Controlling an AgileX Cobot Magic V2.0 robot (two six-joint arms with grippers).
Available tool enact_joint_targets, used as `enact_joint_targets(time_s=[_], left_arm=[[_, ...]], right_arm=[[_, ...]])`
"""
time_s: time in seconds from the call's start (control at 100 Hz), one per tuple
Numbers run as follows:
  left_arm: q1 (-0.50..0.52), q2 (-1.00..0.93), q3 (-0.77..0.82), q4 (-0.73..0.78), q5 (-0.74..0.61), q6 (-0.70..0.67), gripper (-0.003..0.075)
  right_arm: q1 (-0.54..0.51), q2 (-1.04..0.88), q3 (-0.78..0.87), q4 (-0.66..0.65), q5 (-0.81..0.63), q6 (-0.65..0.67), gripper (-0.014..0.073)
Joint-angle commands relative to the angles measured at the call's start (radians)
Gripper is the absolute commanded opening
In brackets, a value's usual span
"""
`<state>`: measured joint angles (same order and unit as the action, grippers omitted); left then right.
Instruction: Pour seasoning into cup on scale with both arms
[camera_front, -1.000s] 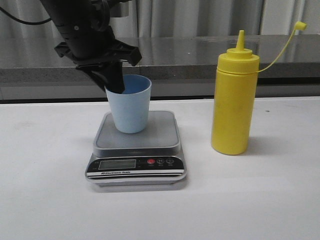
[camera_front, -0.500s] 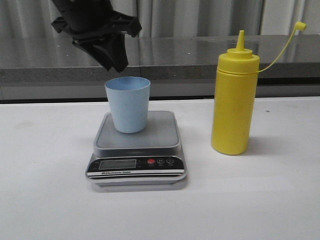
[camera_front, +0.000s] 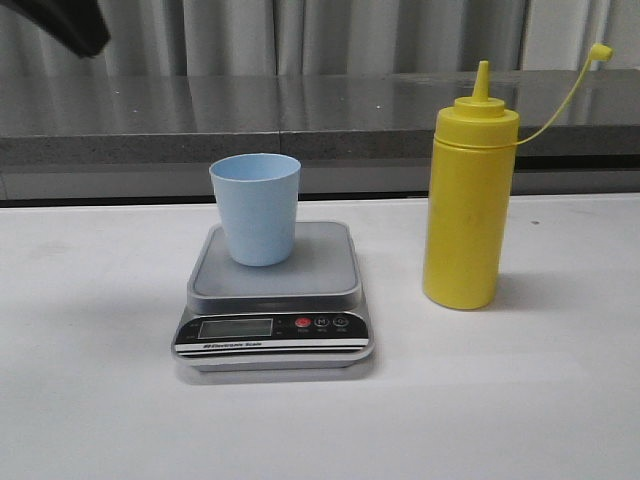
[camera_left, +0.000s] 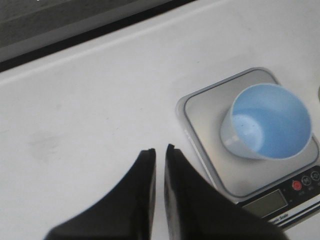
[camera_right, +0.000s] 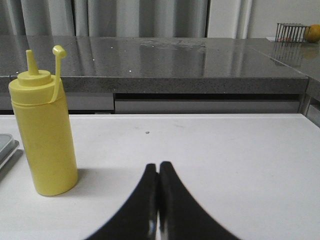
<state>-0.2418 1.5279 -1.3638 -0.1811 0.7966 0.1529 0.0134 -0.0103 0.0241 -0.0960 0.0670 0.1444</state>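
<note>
The pale blue cup stands upright and empty on the scale, toward its back left. The yellow seasoning bottle stands upright on the white table to the scale's right, its cap off the nozzle and hanging on its tether. My left gripper is high above the table, left of the scale and cup; its jaws are almost together and hold nothing. In the front view only a black bit of the left arm shows, top left. My right gripper is shut and empty, well above the table, right of the bottle.
A grey stone counter ledge runs along the table's far edge, with grey curtains behind. A wire basket with an orange fruit stands on the counter far off to the right.
My left gripper, which had one finger inside the cup's rim, has risen and moved up and to the left, almost out of the front view. The cup stays on the scale.
</note>
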Motion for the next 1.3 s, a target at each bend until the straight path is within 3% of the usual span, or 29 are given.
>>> enact_joint_targets(time_s=[0.0, 0.37, 0.82, 0.99, 1.29], left_arm=[[0.043, -0.118, 0.055, -0.013, -0.078, -0.011, 0.001], [0.191, -0.525, 0.414, -0.013, -0.237, -0.011, 0.001], [0.192, -0.988, 0.736, -0.013, -0.27, -0.011, 0.001], [0.192, -1.149, 0.821, -0.014, -0.27, -0.011, 0.001], [0.192, -1.354, 0.914, -0.014, -0.26, -0.011, 0.001]], right_arm=[[-0.005, -0.014, 0.002, -0.003, -0.077, 0.0, -0.0067], [-0.005, -0.014, 0.002, -0.003, -0.077, 0.0, -0.0067], [-0.005, -0.014, 0.002, -0.003, -0.093, 0.0, -0.0067], [-0.005, -0.014, 0.002, -0.004, -0.149, -0.002, -0.0067], [-0.005, -0.004, -0.081, -0.004, -0.091, -0.004, -0.0067]])
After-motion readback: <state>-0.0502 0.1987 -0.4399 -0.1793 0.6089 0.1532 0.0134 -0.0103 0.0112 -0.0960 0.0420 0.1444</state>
